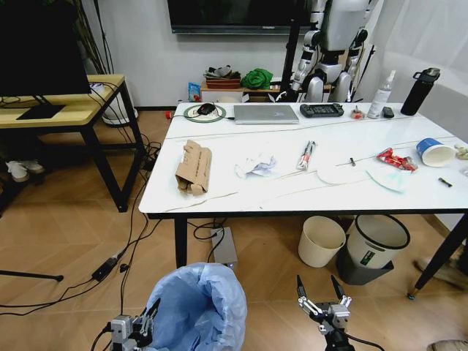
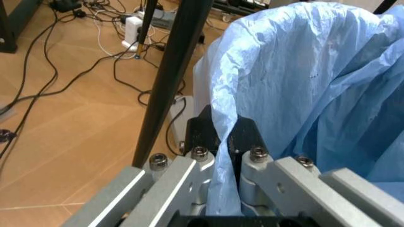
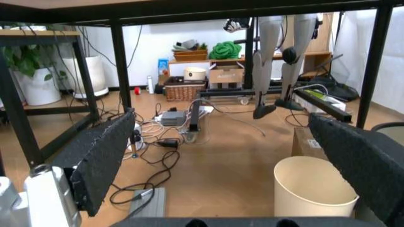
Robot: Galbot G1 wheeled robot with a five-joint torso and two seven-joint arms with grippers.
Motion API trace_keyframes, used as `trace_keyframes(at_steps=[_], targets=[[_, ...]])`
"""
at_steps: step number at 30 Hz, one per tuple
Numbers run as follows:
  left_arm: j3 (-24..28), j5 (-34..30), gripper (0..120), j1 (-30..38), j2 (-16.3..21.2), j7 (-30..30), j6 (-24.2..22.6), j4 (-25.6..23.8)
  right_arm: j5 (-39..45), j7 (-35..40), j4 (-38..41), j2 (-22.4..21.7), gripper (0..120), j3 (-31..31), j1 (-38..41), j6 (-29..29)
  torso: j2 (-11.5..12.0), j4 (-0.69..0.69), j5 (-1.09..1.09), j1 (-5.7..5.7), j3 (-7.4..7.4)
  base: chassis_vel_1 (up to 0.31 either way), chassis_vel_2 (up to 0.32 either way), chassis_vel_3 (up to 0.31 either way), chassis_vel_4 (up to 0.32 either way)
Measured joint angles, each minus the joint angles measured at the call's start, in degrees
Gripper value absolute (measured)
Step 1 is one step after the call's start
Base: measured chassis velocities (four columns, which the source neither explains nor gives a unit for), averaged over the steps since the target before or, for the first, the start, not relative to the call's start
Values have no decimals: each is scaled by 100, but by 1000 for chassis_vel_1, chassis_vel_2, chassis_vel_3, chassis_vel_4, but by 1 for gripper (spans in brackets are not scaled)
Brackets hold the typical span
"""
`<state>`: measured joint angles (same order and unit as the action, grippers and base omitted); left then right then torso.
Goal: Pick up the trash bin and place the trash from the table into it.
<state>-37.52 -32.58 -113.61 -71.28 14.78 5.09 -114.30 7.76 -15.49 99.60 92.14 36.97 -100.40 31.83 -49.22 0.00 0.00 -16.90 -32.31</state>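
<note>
Crinkly blue-bagged trash bin [image 1: 197,307] sits bottom centre of the head view, its liner edge pinched by the left hand [image 2: 221,137]; right hand [image 1: 322,295], fingers spread, hangs lower right.

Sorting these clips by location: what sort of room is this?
Probably an office or robotics lab rather than a home: a laptop lies on the marble-look table, a wall screen hangs behind, and a humanoid robot stands by the wall.

Trash bin [image 1: 196,307] liner: crinkly translucent plastic. Table [image 1: 292,191] top: glossy marble-look. Carton [image 1: 194,167]: matt cardboard.
</note>
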Motion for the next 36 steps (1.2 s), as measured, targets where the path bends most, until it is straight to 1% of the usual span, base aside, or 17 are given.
trace_keyframes(at_steps=[2, 11, 14, 17, 28, 30, 32, 36], targets=[[-1, 3, 0, -1, -1, 0, 0, -2, 0, 0, 0, 0, 100, 0, 0, 1, -24, 0, 0, -11, -13, 0, 0, 0, 0], [-11, 16, 0, -1, -2, 0, 0, -17, 4, 2, 4, 0, 100, -7, -6, 6, -264, 0, 0, -109, -156, 0, 0, 0, 0], [-11, 17, 0, 1, -3, 1, 0, -17, 4, 2, 4, 0, 100, -7, -8, 8, -295, 0, 0, -123, -172, 0, 0, 0, 0], [-7, 17, 0, 9, -2, 18, 6, -15, 4, 2, 6, 0, 100, -4, -13, 12, -422, 0, 0, -181, -242, 0, 0, 0, 0], [0, 15, 0, 18, 4, 42, 11, -5, 0, 2, 13, 0, 100, -5, -17, 14, -599, 0, 0, -257, -342, 0, 0, 0, 0], [10, 12, 0, 21, 13, 55, 12, 0, -4, 2, 18, 0, 100, -4, -26, 16, -715, 0, 0, -305, -410, 0, 0, 0, 0], [16, 12, 0, 22, 15, 57, 12, 0, -4, 2, 20, 0, 100, -3, -28, 17, -747, 0, 0, -319, -429, 0, 0, 0, 0], [32, 11, 0, 24, 38, 83, 12, -9, -8, -19, 34, 0, 100, 104, -31, 21, -916, 0, 0, -392, -525, 0, 0, 0, 0]])
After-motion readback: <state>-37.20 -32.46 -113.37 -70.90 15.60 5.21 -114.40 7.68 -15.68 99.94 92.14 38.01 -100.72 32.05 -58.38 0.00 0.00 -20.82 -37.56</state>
